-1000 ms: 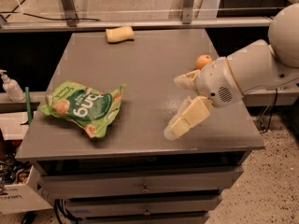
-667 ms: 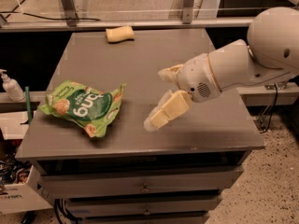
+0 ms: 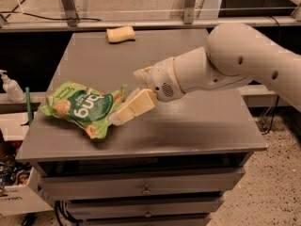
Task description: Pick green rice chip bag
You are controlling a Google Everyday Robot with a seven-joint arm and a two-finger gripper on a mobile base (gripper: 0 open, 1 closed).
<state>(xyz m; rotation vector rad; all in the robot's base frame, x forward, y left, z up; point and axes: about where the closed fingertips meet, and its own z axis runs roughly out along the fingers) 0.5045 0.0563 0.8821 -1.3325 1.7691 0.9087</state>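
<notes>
The bag [image 3: 81, 108] lay flat and crinkled on the near-left part of the table [image 3: 197, 126]. Its left tip came close to the left edge, and its near corner sat just short of the near edge. The gripper [image 3: 127, 97] hung at the bag's right side, reaching in from the right on the arm [image 3: 244, 60]. Its fingers were spread wide with nothing between them. The lower finger [image 3: 133, 108] slanted down and left, its tip over the bag's right edge, though contact could not be told. The upper finger [image 3: 142, 73] stood clear, farther back.

The table's near-right stretch was bare grey surface out to the right and near edges. The middle of the far half, between the arm and the sponge [image 3: 120, 34], was bare too. The sponge sat by the far edge, well apart from the bag. Beyond that edge a metal rail [image 3: 141, 24] ran across. Off the left side, lower down, stood a pump bottle [image 3: 10, 86]. Drawers [image 3: 146, 185] faced the near side under the top.
</notes>
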